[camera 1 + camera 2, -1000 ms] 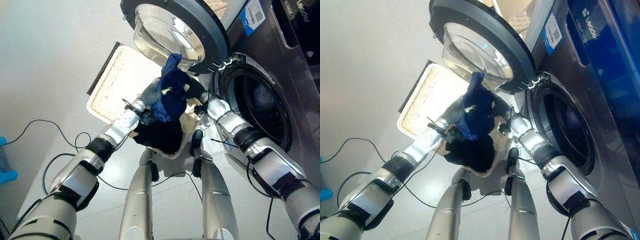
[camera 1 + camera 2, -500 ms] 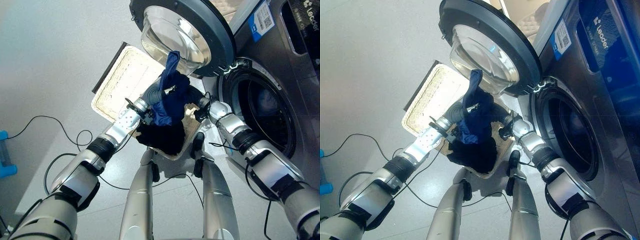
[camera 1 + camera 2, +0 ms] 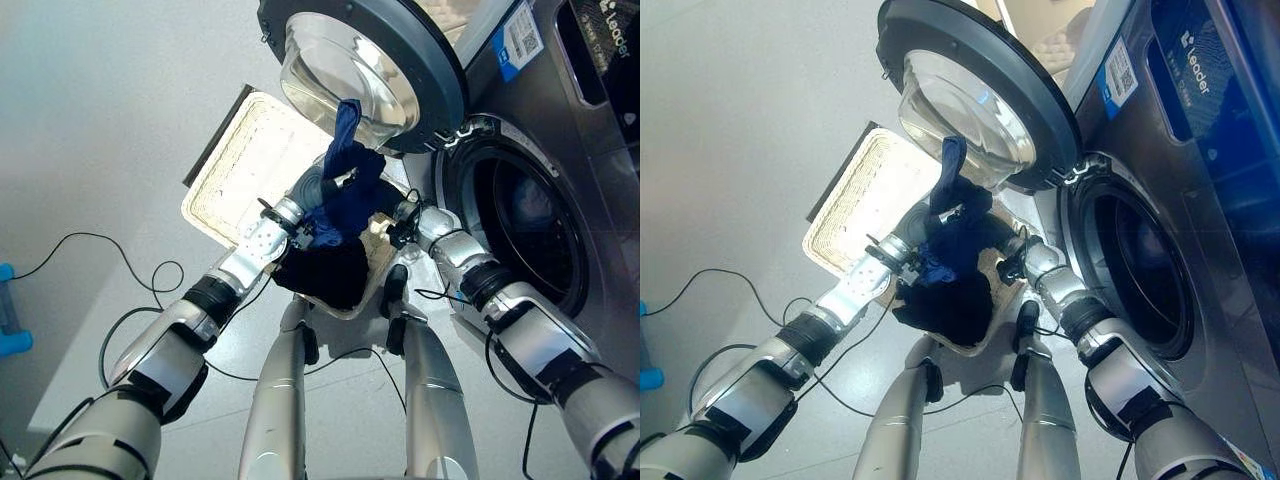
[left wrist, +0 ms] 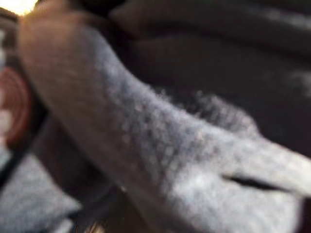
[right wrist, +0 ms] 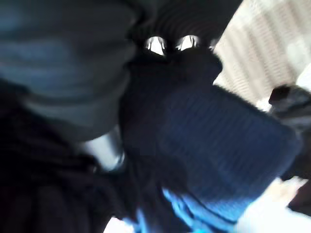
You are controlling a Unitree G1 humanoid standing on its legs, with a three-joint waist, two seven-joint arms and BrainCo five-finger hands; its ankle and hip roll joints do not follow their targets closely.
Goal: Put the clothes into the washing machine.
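**Blue garment lifted over the basket, beside the open washer door**

Bare pale floor (image 3: 90,120) spreads wide on the far left of the wicker basket (image 3: 240,160), giving free room on that side. The basket's near end holds a black heap of clothes (image 3: 322,275); its far end is bare weave.

The left hand (image 3: 312,190) hangs above the basket's middle, wrapped in a blue garment (image 3: 345,190) that drapes over and around it. One strip of the cloth (image 3: 952,160) rises to touch the glass bowl of the open washer door (image 3: 400,50). The fingers are in the cloth, nearly closed on it.

From the right, the right hand (image 3: 403,212) reaches in behind the blue garment, over the basket; the right wrist view has dark and blue fabric close before it, yet its grip cannot be made out.

Further right, the drum opening (image 3: 520,225) of the washing machine (image 3: 1200,200) stands open, the door's rim crowding the space above the garment.
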